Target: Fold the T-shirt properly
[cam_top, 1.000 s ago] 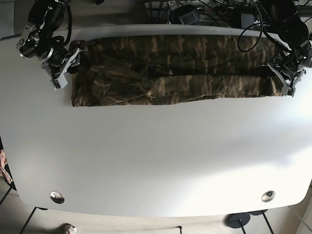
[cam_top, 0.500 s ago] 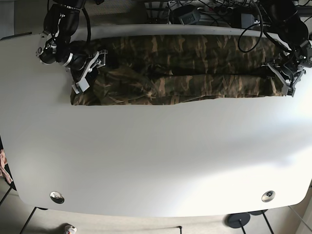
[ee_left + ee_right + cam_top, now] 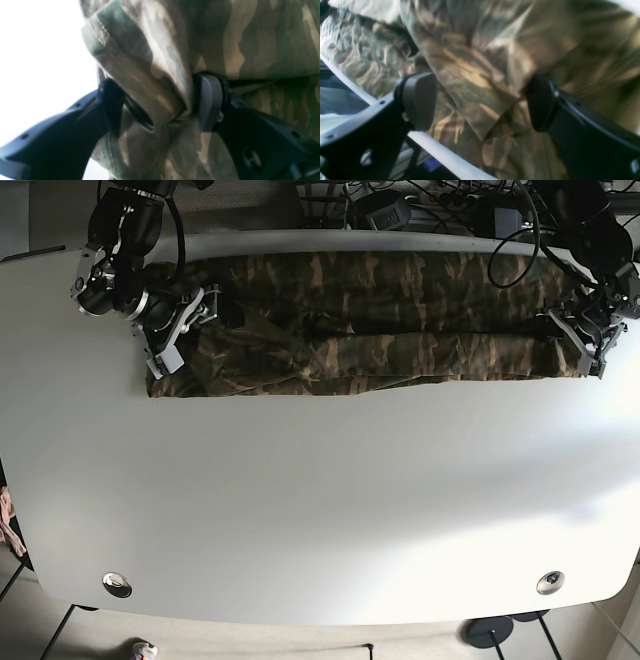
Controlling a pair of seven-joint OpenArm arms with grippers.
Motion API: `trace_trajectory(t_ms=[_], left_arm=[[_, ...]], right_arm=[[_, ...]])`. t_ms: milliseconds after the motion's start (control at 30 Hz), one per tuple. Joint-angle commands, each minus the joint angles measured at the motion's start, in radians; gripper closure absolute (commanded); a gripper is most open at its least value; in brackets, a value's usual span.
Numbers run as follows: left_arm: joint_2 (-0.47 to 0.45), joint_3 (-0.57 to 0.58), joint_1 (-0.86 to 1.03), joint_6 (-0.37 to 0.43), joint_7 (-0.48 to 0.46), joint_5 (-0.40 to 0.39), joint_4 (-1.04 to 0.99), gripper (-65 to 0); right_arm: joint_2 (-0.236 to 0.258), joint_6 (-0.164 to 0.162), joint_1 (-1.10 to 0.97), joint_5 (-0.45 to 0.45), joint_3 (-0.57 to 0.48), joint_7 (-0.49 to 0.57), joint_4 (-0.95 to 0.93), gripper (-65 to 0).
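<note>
A camouflage T-shirt (image 3: 370, 320) lies as a long folded band across the back of the white table (image 3: 320, 500). My left gripper (image 3: 585, 340) is at the band's right end. In the left wrist view it (image 3: 160, 110) is part open around a hemmed fold of the T-shirt (image 3: 150, 75). My right gripper (image 3: 180, 330) is over the band's left end. In the right wrist view it (image 3: 480, 102) is open, jaws wide apart, with a pointed fold of the T-shirt (image 3: 475, 82) between the fingers (image 3: 420, 100).
Cables and black devices (image 3: 420, 205) crowd the table's back edge, just behind the shirt. Two round metal insets (image 3: 117, 584) (image 3: 549, 582) sit near the front corners. The table's back edge (image 3: 440, 152) shows under the right gripper.
My right gripper has moved from beside the shirt's left edge to the right, onto the cloth, and the left end has stayed in place. The left arm has not moved.
</note>
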Motion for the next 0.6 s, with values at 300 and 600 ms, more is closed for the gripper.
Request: trace_trajectory(t_ms=[300, 600], left_arm=[[-0.016, -0.005, -0.005, 0.002, 0.001, 0.001, 0.014, -39.0], [-0.016, -0.005, -0.005, 0.002, 0.001, 0.001, 0.014, -39.0]], right_arm=[[-0.024, 0.001, 0.049, 0.022, 0.003, 0.016, -0.054, -51.7], [-0.056, 0.001, 0.066, 0.016, 0.001, 0.013, -0.06, -49.3]])
